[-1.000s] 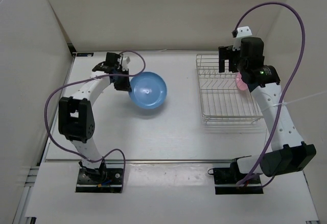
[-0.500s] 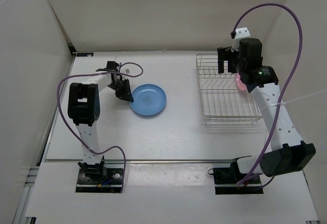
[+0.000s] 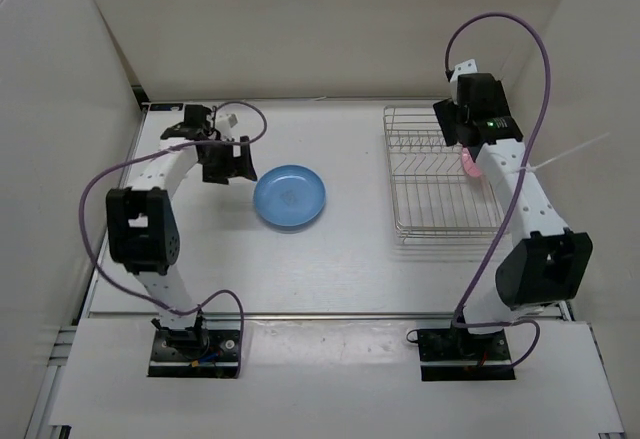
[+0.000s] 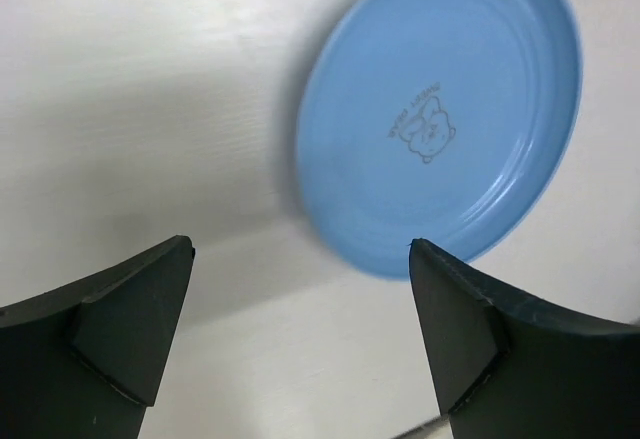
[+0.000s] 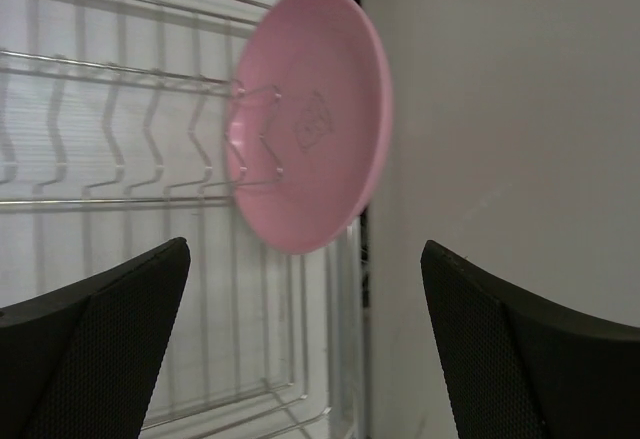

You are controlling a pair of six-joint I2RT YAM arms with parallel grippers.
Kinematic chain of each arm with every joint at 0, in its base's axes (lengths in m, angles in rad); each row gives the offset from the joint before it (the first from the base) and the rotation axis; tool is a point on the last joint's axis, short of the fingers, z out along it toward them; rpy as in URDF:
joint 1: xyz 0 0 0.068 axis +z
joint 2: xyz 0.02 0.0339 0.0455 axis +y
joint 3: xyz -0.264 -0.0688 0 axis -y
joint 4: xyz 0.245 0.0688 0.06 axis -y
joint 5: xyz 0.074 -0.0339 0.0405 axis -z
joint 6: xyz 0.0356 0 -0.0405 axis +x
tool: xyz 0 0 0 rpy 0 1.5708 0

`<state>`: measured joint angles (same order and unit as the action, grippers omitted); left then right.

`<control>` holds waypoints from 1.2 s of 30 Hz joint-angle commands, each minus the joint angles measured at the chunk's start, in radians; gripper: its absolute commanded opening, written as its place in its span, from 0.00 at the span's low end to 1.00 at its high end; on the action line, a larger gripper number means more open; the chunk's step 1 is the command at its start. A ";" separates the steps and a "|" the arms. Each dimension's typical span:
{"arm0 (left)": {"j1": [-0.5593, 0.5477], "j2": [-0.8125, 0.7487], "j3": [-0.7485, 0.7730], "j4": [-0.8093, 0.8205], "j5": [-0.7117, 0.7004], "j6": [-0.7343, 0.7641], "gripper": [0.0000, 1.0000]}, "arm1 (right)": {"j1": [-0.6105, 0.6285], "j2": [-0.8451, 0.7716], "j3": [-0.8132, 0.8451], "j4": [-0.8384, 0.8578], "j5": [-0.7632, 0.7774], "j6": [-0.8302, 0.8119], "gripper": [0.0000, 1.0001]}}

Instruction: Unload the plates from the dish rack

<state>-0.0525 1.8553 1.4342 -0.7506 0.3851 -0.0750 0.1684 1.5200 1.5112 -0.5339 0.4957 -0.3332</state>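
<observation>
Pink plate (image 5: 310,119) upright at dish rack's (image 3: 445,229) edge; left hand (image 4: 300,246) and right hand (image 5: 305,247) spread, empty.

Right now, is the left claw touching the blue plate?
Apart. The left gripper is up above the table, close to the rim of the blue plate. The gripper is open and holds nothing.

My left arm (image 3: 165,167), right arm (image 3: 532,207) white-shelled with black joints, purple cable (image 3: 500,15) off each, black base plates (image 3: 195,349) at the table's (image 3: 340,259) near edge, green light (image 3: 490,125) on right wrist, left gripper (image 4: 300,244) fingers (image 4: 110,329) dark wedges.
</observation>
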 commanded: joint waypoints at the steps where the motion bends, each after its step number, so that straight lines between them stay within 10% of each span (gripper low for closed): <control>1: 0.023 -0.246 0.005 -0.012 -0.189 0.058 1.00 | -0.026 0.041 0.085 0.124 0.188 -0.164 1.00; 21: 0.042 -0.535 -0.118 -0.073 -0.497 0.146 1.00 | -0.115 0.301 0.168 0.201 0.210 -0.236 0.84; 36: 0.051 -0.507 -0.152 -0.041 -0.434 0.155 1.00 | -0.125 0.356 0.096 0.267 0.291 -0.254 0.30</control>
<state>-0.0082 1.3499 1.2888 -0.8047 -0.0753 0.0708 0.0399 1.8786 1.6173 -0.3367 0.7425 -0.5884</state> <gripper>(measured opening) 0.998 0.321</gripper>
